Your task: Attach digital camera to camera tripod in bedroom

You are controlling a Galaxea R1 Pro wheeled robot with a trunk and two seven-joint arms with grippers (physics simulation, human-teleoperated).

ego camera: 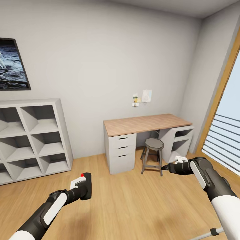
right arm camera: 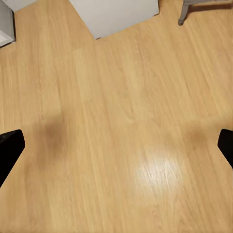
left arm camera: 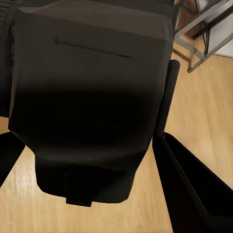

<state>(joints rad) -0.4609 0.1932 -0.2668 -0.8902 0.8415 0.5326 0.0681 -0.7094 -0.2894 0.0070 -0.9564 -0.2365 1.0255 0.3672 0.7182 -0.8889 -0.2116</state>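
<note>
While the left gripper [ego camera: 84, 186] sits low in the lower left of the head view, its black fingers are closed on the small black matte digital camera [ego camera: 85, 186], whose bright red round button [ego camera: 82, 174] shows on top; in the left wrist view the boxy dark camera body [left arm camera: 87, 107] is pressed between the 2 fingers [left arm camera: 194, 189]. The right gripper [ego camera: 165, 167], at the right of the head view beside the stool, has its 2 black fingertips [right arm camera: 9, 150] spread wide apart at the edges of the right wrist view, with only glossy floor between them. The light wood plank floor [ego camera: 133, 206] runs smooth under both arms. At centre stands a desk with a wood-grain top [ego camera: 146, 122] on white drawer units, a small grey stool with an octagonal seat [ego camera: 154, 144] tucked beneath. A grey cube shelf [ego camera: 33, 140] fills the left edge, a dark-framed picture [ego camera: 11, 65] above it. A thin silver rod with a black joint [ego camera: 213, 231] crosses the lower right corner.
</note>
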